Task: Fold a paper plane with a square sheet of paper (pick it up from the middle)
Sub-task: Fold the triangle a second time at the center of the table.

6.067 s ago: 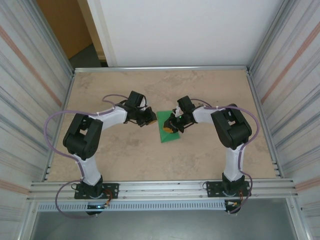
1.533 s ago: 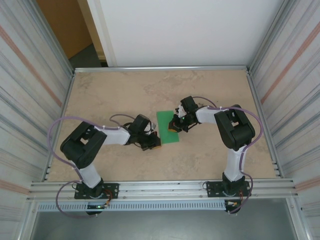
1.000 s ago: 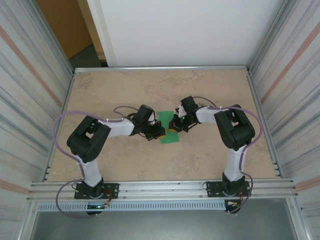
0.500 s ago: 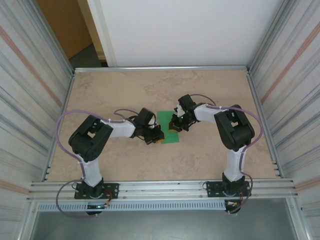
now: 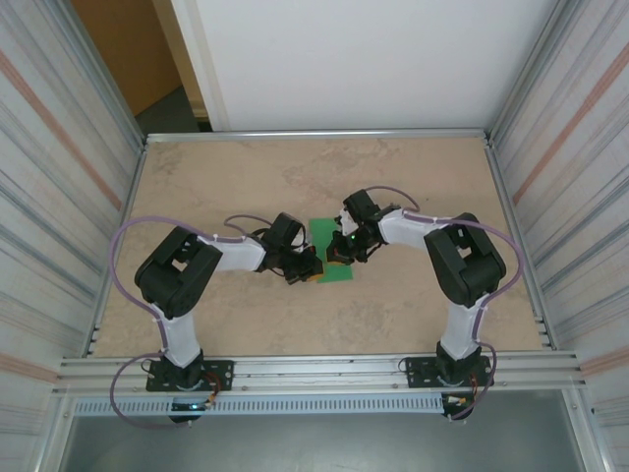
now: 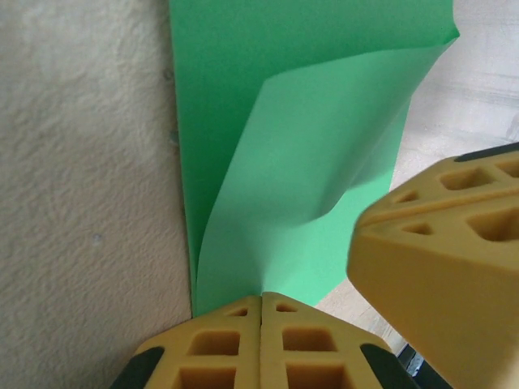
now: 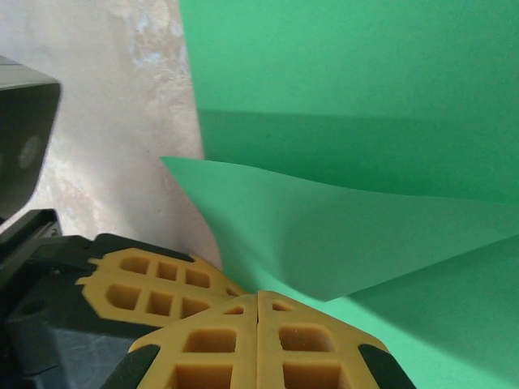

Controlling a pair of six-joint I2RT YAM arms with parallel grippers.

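Folding a flap over, I have my left gripper (image 5: pixel 308 271) and right gripper (image 5: pixel 337 258) both closed, side by side at the near edge of the square sheet of paper (image 5: pixel 325 235) lying mid-way across the tabletop (image 5: pixel 246 187), flap raised; next, I judge, press it flat into a crease.

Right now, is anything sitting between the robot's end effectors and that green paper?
Nothing visible does. The left end effector and right end effector are both shut, tips right at the lifted flap of the square sheet of paper.
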